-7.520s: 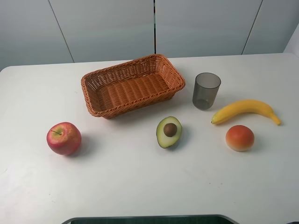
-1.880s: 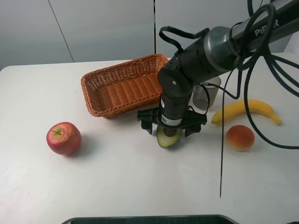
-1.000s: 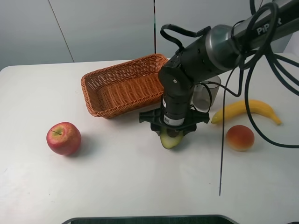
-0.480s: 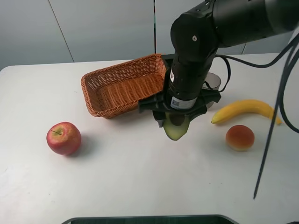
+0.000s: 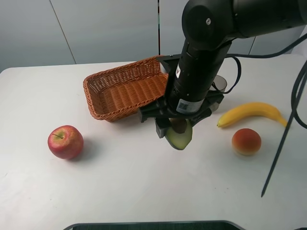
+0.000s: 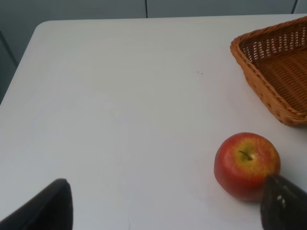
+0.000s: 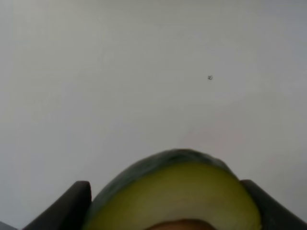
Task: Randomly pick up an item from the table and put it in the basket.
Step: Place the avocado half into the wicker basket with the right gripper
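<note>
Right gripper (image 5: 173,128) clamps the pale-faced, dark-skinned halved avocado (image 5: 180,139), seemingly just off the plain white table (image 5: 120,184), beside the orange-brown wicker basket (image 5: 120,93); left gripper (image 6: 168,206) has jaws wide apart

Pale panelled wall (image 5: 110,28) behind white worktop (image 5: 144,191)
Split by thin slanting seams and one dark upright seam (image 5: 159,24); lit softly, evenly.

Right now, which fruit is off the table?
The halved avocado, clamped in the right gripper above the table; the apple, banana and orange-red fruit all lie on it.
</note>
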Motion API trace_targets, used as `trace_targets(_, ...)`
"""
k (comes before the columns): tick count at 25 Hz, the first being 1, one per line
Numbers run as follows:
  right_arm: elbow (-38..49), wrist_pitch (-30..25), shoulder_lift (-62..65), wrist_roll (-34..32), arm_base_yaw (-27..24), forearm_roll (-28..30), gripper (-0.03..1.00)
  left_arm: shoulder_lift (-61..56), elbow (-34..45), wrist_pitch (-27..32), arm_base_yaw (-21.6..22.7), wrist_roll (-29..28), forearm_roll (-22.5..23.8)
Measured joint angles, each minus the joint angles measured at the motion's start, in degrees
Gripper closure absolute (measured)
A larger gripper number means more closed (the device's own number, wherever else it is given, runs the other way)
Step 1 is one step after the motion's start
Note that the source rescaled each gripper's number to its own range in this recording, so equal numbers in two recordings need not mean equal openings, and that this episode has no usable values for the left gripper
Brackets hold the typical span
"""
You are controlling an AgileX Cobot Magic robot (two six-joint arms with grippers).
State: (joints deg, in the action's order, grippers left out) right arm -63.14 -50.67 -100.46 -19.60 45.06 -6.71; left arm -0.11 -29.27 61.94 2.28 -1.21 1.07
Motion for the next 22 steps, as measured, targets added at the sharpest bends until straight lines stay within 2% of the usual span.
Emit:
trace_targets(6, -3.65, 0.23, -0.21, 2.5, -1.24, 0.62, 0.96, 0.0, 0.0, 0.0, 0.0, 0.0, 0.0)
trace_targets(17, -21.39, -0.65, -10.43, 5.56, -2.72, 5.0, 0.96, 0.0, 0.0, 0.0, 0.0, 0.0, 0.0)
trace_targets(22, -28.08, 0.13, -15.63, 5.71, -2.72, 9.42, 0.96, 0.0, 0.0, 0.0, 0.0, 0.0, 0.0)
